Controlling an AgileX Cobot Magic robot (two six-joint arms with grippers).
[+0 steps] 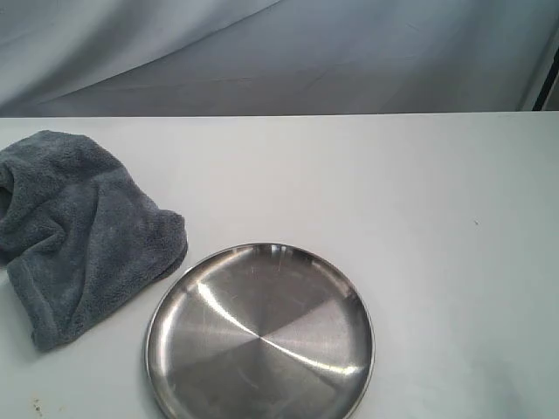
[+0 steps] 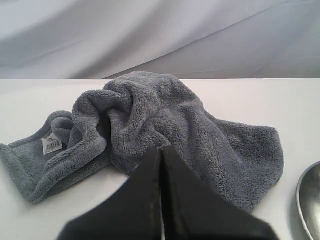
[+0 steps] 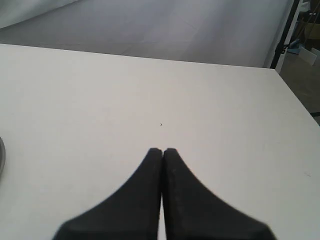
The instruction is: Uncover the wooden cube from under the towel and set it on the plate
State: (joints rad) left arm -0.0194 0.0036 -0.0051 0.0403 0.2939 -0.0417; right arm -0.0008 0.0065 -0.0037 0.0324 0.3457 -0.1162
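We see a dark grey, fluffy microfibre towel (image 1: 83,231) bunched in a mound at the left edge of the exterior view, on a plain white table (image 1: 393,201). A round, shiny stainless-steel plate (image 1: 259,336) sits at the lower centre, bare, its rim just beside the towel's nearest corner. The pale wooden cube is not visible in any view; we judge it lies under the towel's raised folds.

Neither arm shows in the exterior view. In its own wrist view the black left gripper (image 2: 161,150) faces the towel with its fingers pressed together, holding nothing. The black right gripper (image 3: 162,150) is likewise closed and holding nothing, over bare table.

The step in hand is lifting the cloth. We would part the left fingers, pinch a high outer fold rather than the hemmed edge carrying the small white label (image 2: 51,145), then draw the towel away from the plate so the cube is not dragged along.
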